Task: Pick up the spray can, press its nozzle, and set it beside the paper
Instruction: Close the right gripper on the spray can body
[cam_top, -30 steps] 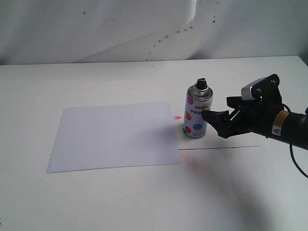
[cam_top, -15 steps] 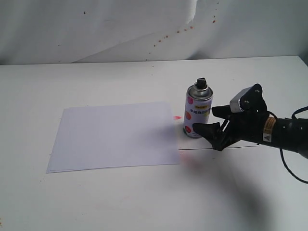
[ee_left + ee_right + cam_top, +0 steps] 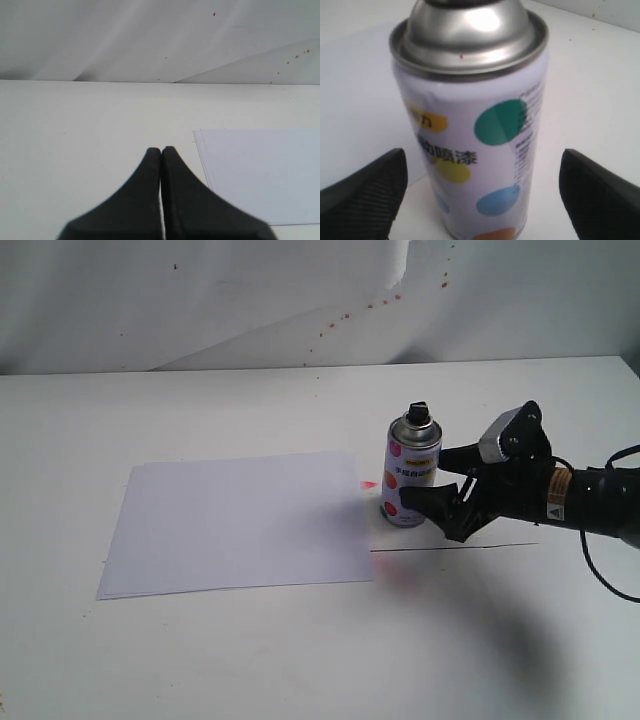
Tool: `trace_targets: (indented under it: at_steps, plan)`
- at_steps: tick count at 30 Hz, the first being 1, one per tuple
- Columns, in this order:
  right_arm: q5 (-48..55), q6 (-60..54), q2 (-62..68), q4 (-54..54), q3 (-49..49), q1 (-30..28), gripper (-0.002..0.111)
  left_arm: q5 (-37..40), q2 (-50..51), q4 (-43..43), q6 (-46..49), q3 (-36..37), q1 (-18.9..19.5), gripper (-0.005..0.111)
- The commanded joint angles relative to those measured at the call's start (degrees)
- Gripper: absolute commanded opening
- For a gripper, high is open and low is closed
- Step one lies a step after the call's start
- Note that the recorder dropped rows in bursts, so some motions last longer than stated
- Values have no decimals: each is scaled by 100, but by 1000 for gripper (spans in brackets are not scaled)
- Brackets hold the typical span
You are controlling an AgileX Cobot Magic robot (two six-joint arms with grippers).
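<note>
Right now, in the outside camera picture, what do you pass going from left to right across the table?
the paper → the spray can → the robot arm

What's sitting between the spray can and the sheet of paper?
In the exterior view, only a narrow strip of white table with a small pink mark separates the spray can from the paper.
</note>
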Motion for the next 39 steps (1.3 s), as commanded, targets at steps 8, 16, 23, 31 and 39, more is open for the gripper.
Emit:
trace_targets:
  at_steps: [8,16,23,31,39]
  plan:
    - [-511,-31,506,-247,-313,-144,76,-60,-23,-3,-10,28,10,0]
    - [-940,-31,944,-309,-934,-146,76,-60,-23,-3,-21,28,10,0]
    - [-1248,-42,1206,-359,-1037,-71,76,-60,-23,-3,-2,28,10,0]
    - [-1248,-73,1244,-341,-1236,214,76,-60,-23,-3,-13,28,10,0]
    - [-1289,-80,1277,-286,-1236,276,76,-60,-23,-3,-13,28,10,0]
